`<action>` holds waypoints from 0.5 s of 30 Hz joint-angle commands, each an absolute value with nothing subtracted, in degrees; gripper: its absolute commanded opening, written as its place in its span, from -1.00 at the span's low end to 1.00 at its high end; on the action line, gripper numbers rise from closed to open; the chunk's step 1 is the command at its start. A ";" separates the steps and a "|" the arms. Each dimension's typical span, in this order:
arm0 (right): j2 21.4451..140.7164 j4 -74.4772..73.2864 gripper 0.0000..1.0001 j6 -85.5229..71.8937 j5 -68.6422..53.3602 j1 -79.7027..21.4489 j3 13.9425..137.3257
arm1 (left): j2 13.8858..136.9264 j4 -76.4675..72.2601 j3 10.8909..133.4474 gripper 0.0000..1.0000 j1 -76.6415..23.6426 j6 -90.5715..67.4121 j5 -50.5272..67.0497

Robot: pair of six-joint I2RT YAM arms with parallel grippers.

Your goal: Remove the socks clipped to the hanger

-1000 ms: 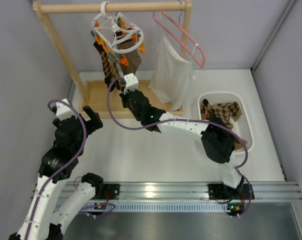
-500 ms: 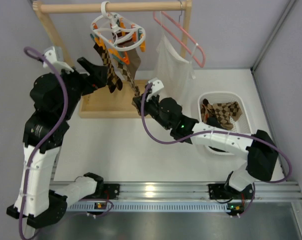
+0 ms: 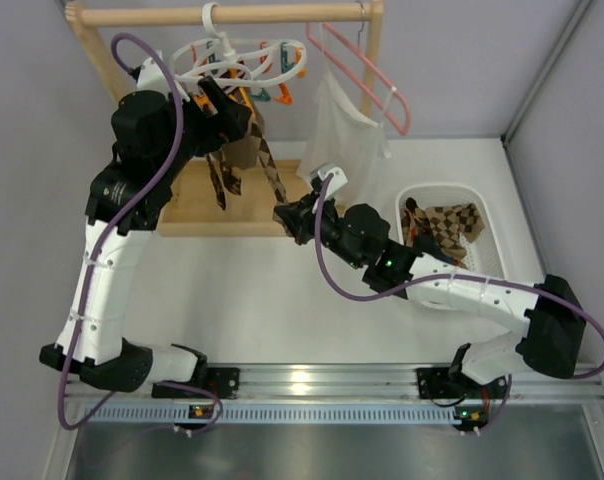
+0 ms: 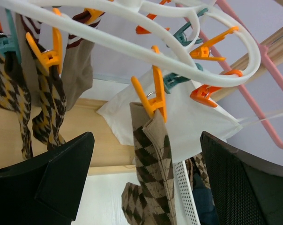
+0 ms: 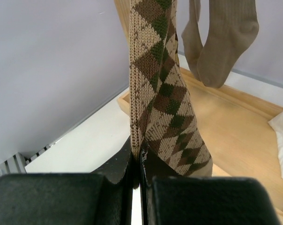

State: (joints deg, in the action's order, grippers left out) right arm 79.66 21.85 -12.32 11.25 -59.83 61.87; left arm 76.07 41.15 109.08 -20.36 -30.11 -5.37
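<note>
right gripper (image 5: 139,161): clamped shut on the low end of the argyle sock (image 5: 161,89); centre of the top view, high over the bench (image 3: 282,320).
argyle sock, place: toe end pinched in the right gripper. From there it runs taut up and to the left, to its peg on the hanger.
argyle sock, handling: soft knit, light, limp and stretchy. Likely to stretch before the peg lets go, so a straight tug may just lengthen it.
where to hold: the toe grip looks fine as an anchor. A second hold is best at the cuff, just under the peg, or on the peg itself to squeeze it open.
left gripper (image 4: 146,140): jaws spread wide, holding nothing, raised under the hanger ring at the upper left of the top view.
orange peg (image 4: 151,93): bites the sock's cuff and sits between the left fingers. No contact that I can make out.
hanger (image 4: 216,35): white ring on the wooden rail (image 3: 232,14), looks tilted.
other socks (image 4: 19,103): clipped at the left of the left wrist view, argyle plus plain brown.
basket (image 3: 487,215): right of centre in the top view, argyle socks inside, well apart from the hanger.
</note>
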 commanded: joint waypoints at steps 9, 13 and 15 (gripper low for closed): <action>84.28 22.77 -1.00 -14.68 9.22 -62.49 64.42 | 80.76 39.29 116.01 0.86 -23.38 -28.83 -13.44; 85.87 20.92 -1.00 -12.31 14.58 -65.12 66.71 | 81.91 39.29 115.76 0.75 -25.31 -27.25 -18.89; 86.04 21.36 -1.00 -12.65 14.59 -65.39 66.71 | 82.26 39.37 115.31 0.67 -25.58 -26.90 -21.09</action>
State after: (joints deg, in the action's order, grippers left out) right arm 85.69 21.85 -13.47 13.19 -63.11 64.36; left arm 81.95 41.17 114.28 -24.97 -28.60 -15.66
